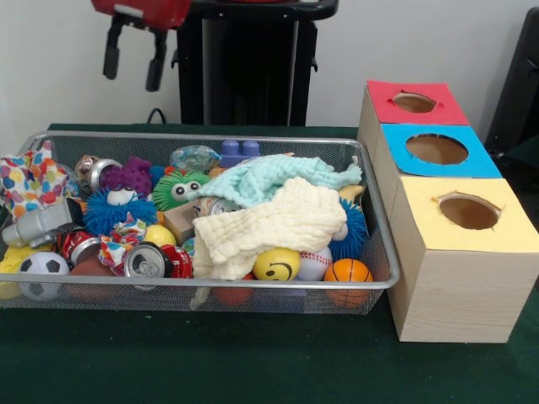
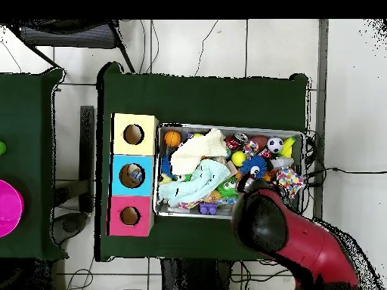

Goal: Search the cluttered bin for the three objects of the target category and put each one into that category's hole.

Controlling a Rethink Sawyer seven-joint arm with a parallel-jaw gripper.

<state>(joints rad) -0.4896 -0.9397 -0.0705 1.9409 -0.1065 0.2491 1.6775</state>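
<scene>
The wire mesh bin stands on the green table, full of toys. One see-through crinkly bottle lies at the bin's back, next to a green furry toy. A grey crushed container lies at the left end; I cannot tell if it is a bottle. My gripper hangs open and empty high above the bin's back left corner. The blue-surround hole is the middle one on the wooden box to the right. In the overhead view something pale shows inside the blue hole. There my red arm covers the gripper and the bin corner.
A mint cloth and a cream cloth cover much of the bin's right half. Metal cans, balls, a soccer ball and a spotted cloth lie around them. Red and yellow holes flank the blue one.
</scene>
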